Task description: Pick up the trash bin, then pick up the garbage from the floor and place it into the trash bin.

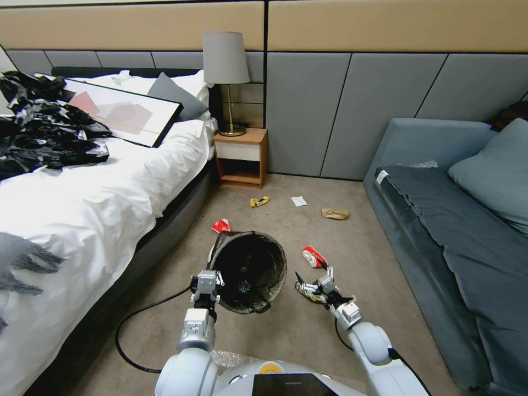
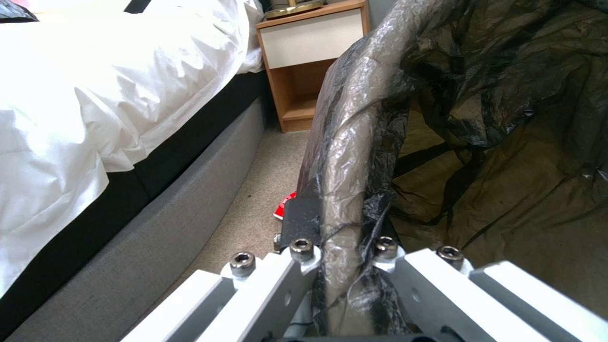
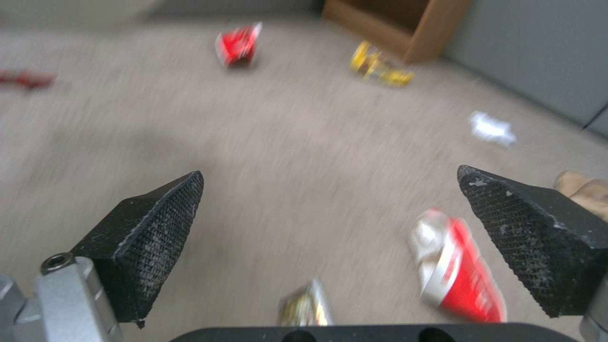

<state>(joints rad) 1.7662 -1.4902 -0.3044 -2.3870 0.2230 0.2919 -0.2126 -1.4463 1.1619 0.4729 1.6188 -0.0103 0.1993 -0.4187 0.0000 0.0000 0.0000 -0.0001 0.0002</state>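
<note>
With the left claw (image 1: 207,286) clenched on the rim of the trash bin (image 1: 250,269), the right claw (image 1: 314,287) hangs released above a yellow wrapper (image 1: 308,294), so I judge the next move is lowering onto it and closing.

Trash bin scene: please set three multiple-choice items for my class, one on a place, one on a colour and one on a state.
1. Where does the brown paper bag lie?
A. on the bed
B. on the floor near the sofa
C. on the nightstand

2. What colour is the liner of the trash bin?
A. black
B. blue
C. white

3. How is the right tool?
A. open
B. shut on a packet
C. shut on the bin

Answers:
1. B, the bag sits on the carpet by the sofa's base.
2. A, dark plastic is folded over the rim.
3. A, its two pads stand wide apart above the carpet.
</note>
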